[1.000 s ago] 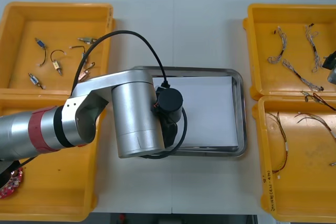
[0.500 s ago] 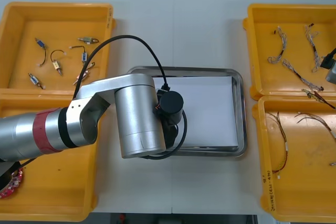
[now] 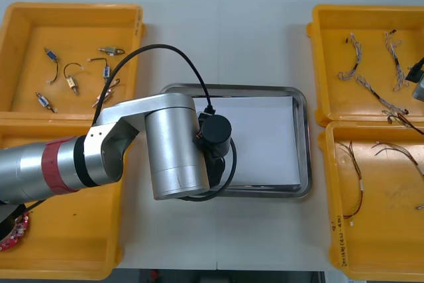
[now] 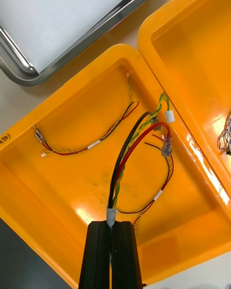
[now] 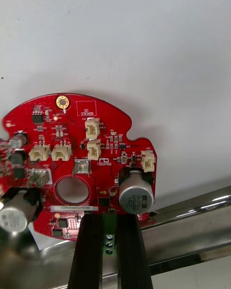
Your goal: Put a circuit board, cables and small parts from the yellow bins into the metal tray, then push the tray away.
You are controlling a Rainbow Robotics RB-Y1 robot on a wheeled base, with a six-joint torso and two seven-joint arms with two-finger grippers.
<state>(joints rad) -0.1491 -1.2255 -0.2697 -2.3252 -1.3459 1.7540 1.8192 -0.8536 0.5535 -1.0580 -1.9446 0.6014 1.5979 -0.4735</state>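
Note:
A round red circuit board (image 5: 72,144) hangs just above the white floor of the metal tray (image 5: 192,212), close to its shiny rim. My left gripper (image 5: 109,216) is opening at the board's edge. From the front, the left arm (image 3: 172,144) lies across the left part of the tray (image 3: 303,137) and hides the board. My right gripper (image 4: 110,224) is shut on a cable (image 4: 127,154) of black, red and yellow strands, held above a yellow bin (image 4: 57,183). That gripper (image 3: 419,81) sits at the far right edge.
The far left bin (image 3: 73,8) holds several small metal parts (image 3: 73,81). A second red board (image 3: 13,233) lies in the near left bin. Twisted cables (image 3: 361,81) lie in the far right bin, red and yellow cables (image 3: 371,183) in the near right one.
The left arm shifted slightly right over the tray, then held still. The right gripper barely moved at the right edge.

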